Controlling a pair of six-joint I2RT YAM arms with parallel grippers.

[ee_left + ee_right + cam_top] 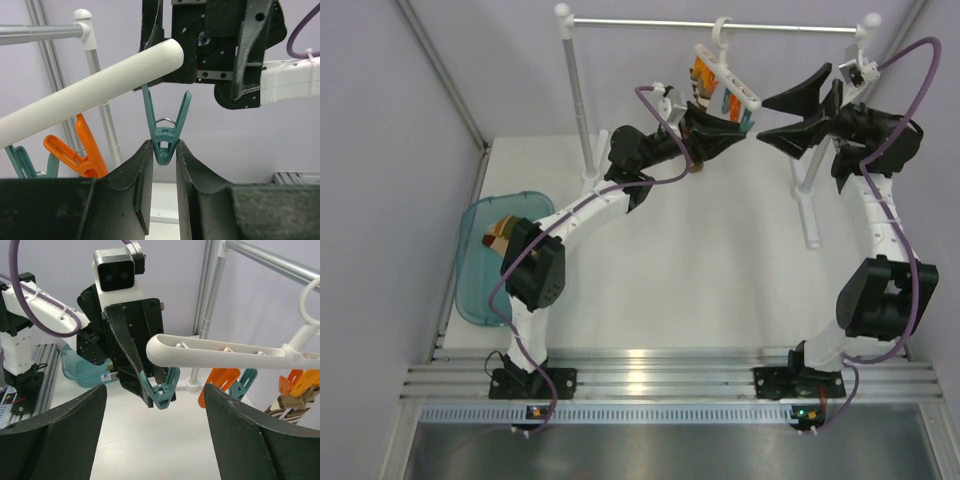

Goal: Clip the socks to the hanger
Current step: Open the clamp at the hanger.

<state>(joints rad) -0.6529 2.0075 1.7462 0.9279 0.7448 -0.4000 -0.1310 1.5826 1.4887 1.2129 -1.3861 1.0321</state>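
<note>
The white hanger [728, 82] hangs by its hook from the metal rail. A tan striped sock [703, 75] is clipped to its far end and also shows in the right wrist view [284, 403]. My left gripper [733, 130] is raised under the near end of the hanger bar [100, 90], with its fingertips closed on the lower part of a teal clip [165, 142]. My right gripper [766, 115] is wide open and empty, facing that clip [161, 392] from the right. Another striped sock [500, 233] lies in the tray. The other socks are out of view.
A teal tray [478, 270] sits at the table's left edge. The metal rail [720, 22] rests on white posts at the left [578, 100] and right [807, 200]. Orange clips [82, 152] and further teal clips [243, 384] hang along the hanger bar [225, 351].
</note>
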